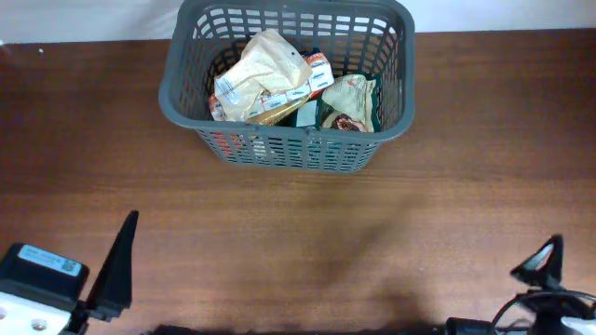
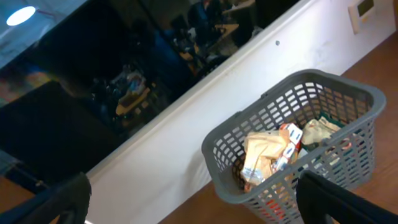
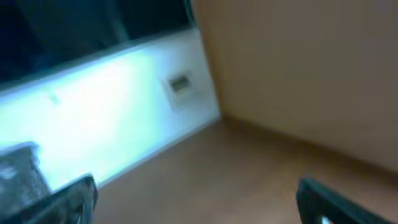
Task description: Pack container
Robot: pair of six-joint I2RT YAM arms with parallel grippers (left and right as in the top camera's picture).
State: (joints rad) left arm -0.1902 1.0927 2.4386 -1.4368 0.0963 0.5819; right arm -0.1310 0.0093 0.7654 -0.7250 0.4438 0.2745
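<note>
My left hand (image 2: 193, 180) has two matt black fingers (image 2: 59, 202), flat and tapering; from above, one shows as a slim black wedge. Behind it sits a black block (image 1: 28, 277) carrying a white label (image 1: 45, 260) printed with a small code, above a white housing (image 1: 28, 316). My right hand (image 3: 196, 185) is black too, blurred close up, with thin black cables (image 1: 517, 312) looping beside a pale grey casing (image 1: 570, 302).
</note>
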